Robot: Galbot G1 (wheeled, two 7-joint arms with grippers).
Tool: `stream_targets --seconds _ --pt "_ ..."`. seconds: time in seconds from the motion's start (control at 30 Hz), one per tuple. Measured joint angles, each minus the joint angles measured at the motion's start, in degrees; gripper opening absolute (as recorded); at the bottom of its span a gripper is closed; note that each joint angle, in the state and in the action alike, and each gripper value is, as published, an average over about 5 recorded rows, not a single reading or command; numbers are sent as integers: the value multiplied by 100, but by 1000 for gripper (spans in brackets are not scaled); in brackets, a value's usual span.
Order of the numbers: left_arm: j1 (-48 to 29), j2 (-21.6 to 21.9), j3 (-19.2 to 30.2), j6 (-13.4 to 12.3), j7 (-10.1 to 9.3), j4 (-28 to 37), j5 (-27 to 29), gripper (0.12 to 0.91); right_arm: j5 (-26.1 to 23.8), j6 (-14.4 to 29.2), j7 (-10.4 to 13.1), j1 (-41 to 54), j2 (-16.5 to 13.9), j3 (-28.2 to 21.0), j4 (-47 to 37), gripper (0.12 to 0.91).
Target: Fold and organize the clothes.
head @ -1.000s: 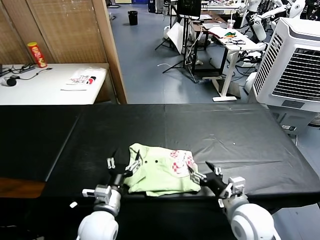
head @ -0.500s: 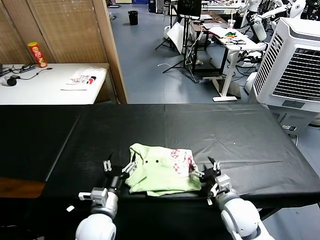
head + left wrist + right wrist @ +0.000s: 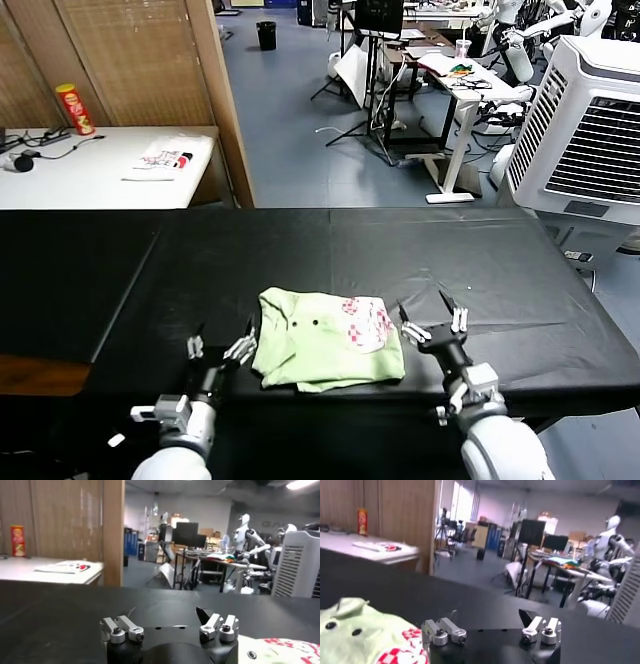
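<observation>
The clothes, a pale lime-green T-shirt (image 3: 320, 345), lie folded into a compact block near the front edge of the black table (image 3: 420, 250), red-pink checkered print facing up on its right half. My left gripper (image 3: 219, 347) hovers just off the shirt's left edge, open and empty. On the other side, my right gripper (image 3: 431, 322) is open too, holding nothing. In the left wrist view the left gripper (image 3: 170, 626) has the shirt (image 3: 282, 650) beside it. The right wrist view shows the right gripper (image 3: 491, 628) next to the shirt (image 3: 357, 632).
A white side table (image 3: 60, 185) at the back left carries a red can (image 3: 75, 108) and a white packet (image 3: 166, 157). A wooden partition (image 3: 215, 100) stands behind the table. A white air cooler (image 3: 590, 130) is at the right.
Both grippers have drawn away from the shirt's side edges. The left one slid left and back toward me, the right one moved right and farther out. The shirt stayed put.
</observation>
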Motion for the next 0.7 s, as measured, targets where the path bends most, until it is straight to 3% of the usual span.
stream_targets --seconds 0.33,0.5,0.7 --pt "953 427 -346 -30 -21 -525 -81 798 -381 1069 254 -1389 96 207 319 798" --pt "1460 490 -525 -52 3 -655 -202 798 -449 1164 471 -2082 118 281 536 798" --pt "1960 587 -743 12 -13 -827 -395 798 -417 960 799 -2779 123 277 817 798"
